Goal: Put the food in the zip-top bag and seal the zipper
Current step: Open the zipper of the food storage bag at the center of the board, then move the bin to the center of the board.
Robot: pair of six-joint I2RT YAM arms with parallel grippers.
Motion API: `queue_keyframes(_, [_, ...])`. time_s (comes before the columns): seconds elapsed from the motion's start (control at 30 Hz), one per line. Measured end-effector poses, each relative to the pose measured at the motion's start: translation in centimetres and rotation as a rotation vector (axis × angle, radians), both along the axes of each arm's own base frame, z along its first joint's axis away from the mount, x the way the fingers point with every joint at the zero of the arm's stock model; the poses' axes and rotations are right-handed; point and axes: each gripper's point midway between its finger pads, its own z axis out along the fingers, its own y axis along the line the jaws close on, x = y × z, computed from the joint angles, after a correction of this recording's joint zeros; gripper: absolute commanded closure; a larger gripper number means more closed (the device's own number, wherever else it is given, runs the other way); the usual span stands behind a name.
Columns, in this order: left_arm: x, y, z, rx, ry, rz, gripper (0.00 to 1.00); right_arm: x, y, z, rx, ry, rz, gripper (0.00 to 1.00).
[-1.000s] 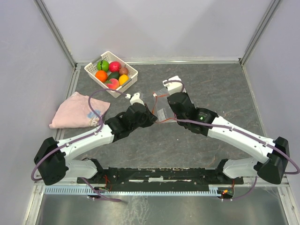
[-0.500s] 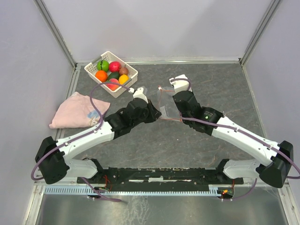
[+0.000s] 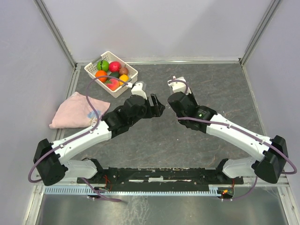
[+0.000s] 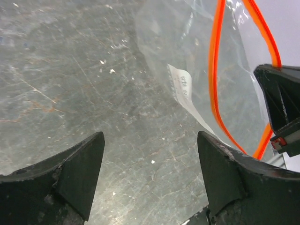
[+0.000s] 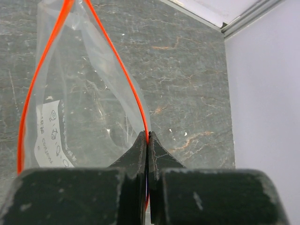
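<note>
The right gripper point(image 5: 147, 137) is pinching the zipper point(image 5: 115, 58), bag point(image 5: 84, 103) stretching ahead. The left gripper point(image 4: 150, 143) is gaping (bag just ahead).

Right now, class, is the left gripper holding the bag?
No: the left gripper is open with only table showing between its fingers, and the bag hangs off to one side.

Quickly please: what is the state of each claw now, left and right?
Left claw: open, holding nothing.
Right claw: closed on the orange-red zipper strip of the clear floppy plastic zip-top bag.
</note>
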Motion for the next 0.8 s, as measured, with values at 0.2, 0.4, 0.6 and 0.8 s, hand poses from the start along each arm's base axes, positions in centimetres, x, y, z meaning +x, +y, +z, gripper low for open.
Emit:
queue_keyframes(0.2, [1.4,3.3,1.4,0.053,-0.068,0.092,0.03,0.3,-0.5,0.4,-0.026,-0.022,-0.041,0.98])
queue_keyframes(0.4, [5.6,9.4,1.0,0.084,-0.05,0.27,0.03,0.6,-0.4,0.1,-0.051,-0.019,-0.05,0.98])
queue_keyframes(0.6, [9.6,15.6,-0.7,0.127,0.018,0.443,0.04,1.0,0.5,-0.4,-0.033,-0.011,-0.026,0.98])
queue_keyframes(0.8, [14.2,19.7,-2.5,0.245,0.112,0.547,0.04,1.3,1.3,-0.7,-0.017,-0.008,-0.004,0.98])
